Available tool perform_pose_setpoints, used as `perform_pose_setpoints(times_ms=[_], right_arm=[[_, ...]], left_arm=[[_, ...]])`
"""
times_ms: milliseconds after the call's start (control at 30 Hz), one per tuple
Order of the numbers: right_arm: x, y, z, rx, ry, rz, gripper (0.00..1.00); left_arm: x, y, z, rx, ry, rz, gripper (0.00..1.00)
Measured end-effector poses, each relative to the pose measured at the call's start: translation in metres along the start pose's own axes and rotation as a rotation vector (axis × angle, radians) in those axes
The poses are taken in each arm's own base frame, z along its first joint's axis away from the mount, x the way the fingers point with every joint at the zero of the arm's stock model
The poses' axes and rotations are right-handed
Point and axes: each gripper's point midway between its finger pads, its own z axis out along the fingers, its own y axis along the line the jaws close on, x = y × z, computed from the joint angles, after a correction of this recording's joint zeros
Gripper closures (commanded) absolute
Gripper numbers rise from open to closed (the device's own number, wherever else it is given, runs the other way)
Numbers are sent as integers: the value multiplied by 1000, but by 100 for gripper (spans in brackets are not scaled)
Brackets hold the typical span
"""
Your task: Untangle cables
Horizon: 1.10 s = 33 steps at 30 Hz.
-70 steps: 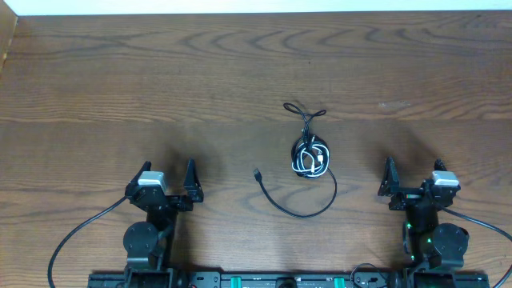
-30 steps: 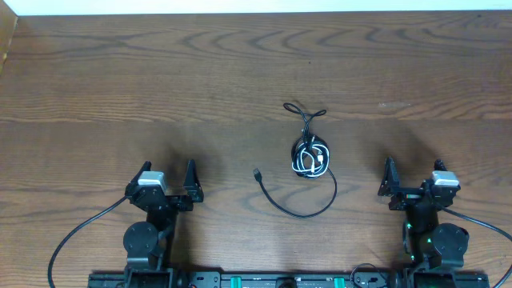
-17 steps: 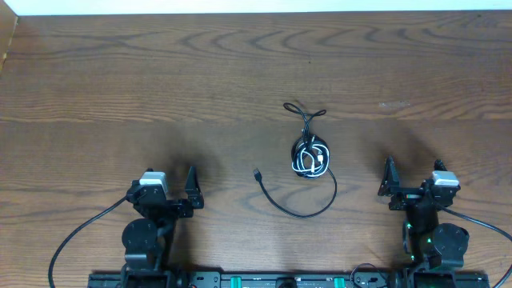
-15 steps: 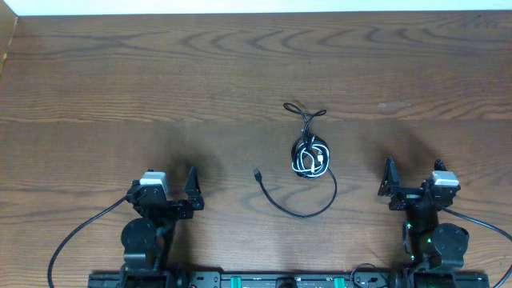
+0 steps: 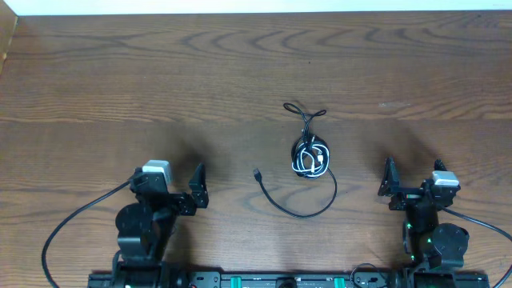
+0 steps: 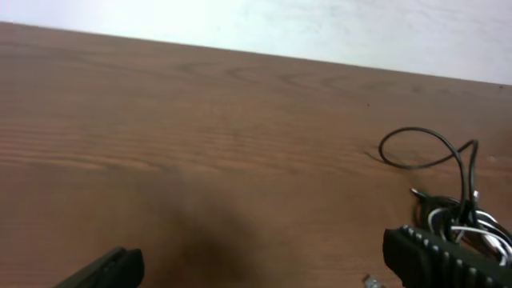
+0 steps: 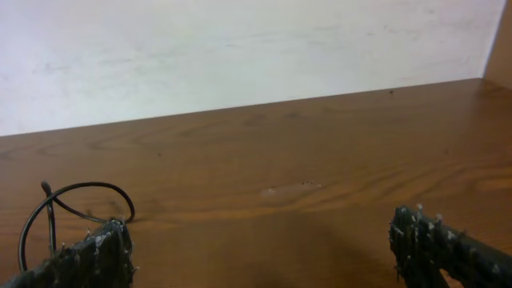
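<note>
The cables (image 5: 310,156) lie mid-table as a small knot of white and black cord. A black loop (image 5: 305,112) sticks out behind it, and a loose black cord (image 5: 300,212) curves forward to a plug (image 5: 257,173). My left gripper (image 5: 172,180) stands open near the front edge, left of the plug, angled toward the back. In the left wrist view the left gripper (image 6: 268,268) holds nothing, and the cables (image 6: 460,216) sit at far right. My right gripper (image 5: 413,178) stands open and empty to the right of the knot. In its own view the right gripper (image 7: 264,256) has the black loop (image 7: 72,200) at far left.
The bare wooden table (image 5: 160,72) stretches to a white wall at the back. Thick black arm cables (image 5: 76,228) trail along the front edge by the arm bases (image 5: 256,280).
My left arm has turned to the right, but its gripper still points left of the cables. The right arm and the cables have not moved.
</note>
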Motion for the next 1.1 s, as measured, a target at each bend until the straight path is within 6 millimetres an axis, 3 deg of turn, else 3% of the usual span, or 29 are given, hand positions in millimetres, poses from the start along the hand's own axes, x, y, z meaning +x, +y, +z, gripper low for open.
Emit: perform_pose_setpoints(times_ms=[267,533,867,1100], right_arm=[[0,0,0,0,0,0,1],[0,0,0,0,0,0,1],[0,0,0,0,0,0,1],[0,0,0,0,0,0,1]], left_arm=[[2,-6,4,28,67,-19,1],[-3,-10,-8,16,130,-34,1],[-29,-19,-29,11,147,-65,1],[-38,-22,-33,-25,294,-96,1]])
